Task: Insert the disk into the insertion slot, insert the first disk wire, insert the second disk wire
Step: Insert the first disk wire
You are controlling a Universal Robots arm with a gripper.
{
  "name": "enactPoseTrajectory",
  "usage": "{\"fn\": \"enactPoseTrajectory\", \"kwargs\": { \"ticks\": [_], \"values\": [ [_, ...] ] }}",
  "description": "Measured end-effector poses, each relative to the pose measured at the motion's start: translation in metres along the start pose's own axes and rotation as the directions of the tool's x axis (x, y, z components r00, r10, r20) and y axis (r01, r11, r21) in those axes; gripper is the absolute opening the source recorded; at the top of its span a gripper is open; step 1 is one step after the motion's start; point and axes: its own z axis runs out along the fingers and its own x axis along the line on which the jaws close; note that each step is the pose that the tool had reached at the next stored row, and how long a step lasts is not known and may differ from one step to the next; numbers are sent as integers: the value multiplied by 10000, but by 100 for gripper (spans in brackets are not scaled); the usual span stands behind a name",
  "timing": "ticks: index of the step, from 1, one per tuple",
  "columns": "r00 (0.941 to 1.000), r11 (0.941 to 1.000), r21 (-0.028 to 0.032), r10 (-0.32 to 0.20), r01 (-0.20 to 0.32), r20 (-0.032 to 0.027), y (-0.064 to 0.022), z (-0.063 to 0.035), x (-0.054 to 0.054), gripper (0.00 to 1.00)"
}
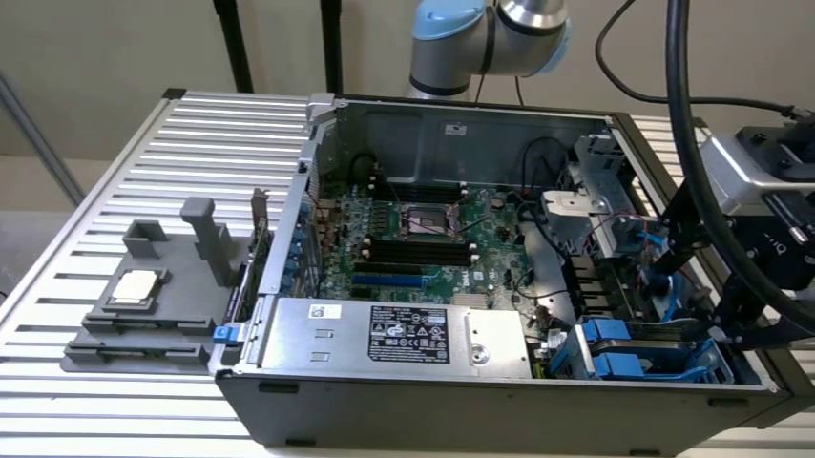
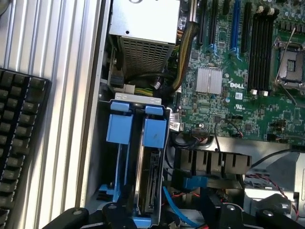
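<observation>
Fingers (image 2: 117,213): standing wide open, gripping nothing, hanging close to the disk.
Disk (image 2: 151,180): sitting down inside the insertion slot (image 2: 135,100), between the blue rails.
Blue wire (image 2: 174,208): lying just beside the disk.
Computer case (image 1: 484,420): lying open on the worktop (image 1: 128,191).

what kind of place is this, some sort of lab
Most likely a robotics lab or test bench for computer assembly: an open computer case sits on a slatted metal table, a robot arm rises behind it, and a grey fixture tray lies beside the case.
</observation>
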Motion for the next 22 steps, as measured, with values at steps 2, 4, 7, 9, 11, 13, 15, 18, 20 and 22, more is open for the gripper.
{"fn": "enactPoseTrajectory", "kwargs": {
  "ticks": [2, 4, 7, 9, 11, 13, 15, 18, 20, 22],
  "values": [
    [10000, 10000, -9, -31, 31, -3, 3, -4, 26, 67],
    [10000, 10000, -29, -29, 29, 3, 9, -7, 84, 67],
    [10000, 10000, -97, -20, 21, 14, 19, -17, 184, 67],
    [10000, 9999, -159, -18, 18, 46, 18, -22, 237, 67],
    [9999, 9998, -206, -14, 17, 115, 9, -25, 273, 67],
    [9998, 9997, -235, -16, 21, 221, -3, -28, 294, 67],
    [9997, 9997, -243, -16, 22, 254, -4, -29, 297, 67],
    [9997, 9997, -244, -16, 22, 254, -4, -29, 297, 67],
    [9997, 9997, -244, -16, 22, 254, -4, -29, 297, 67],
    [9997, 9997, -244, -16, 22, 255, -4, -29, 297, 67]
  ]
}}
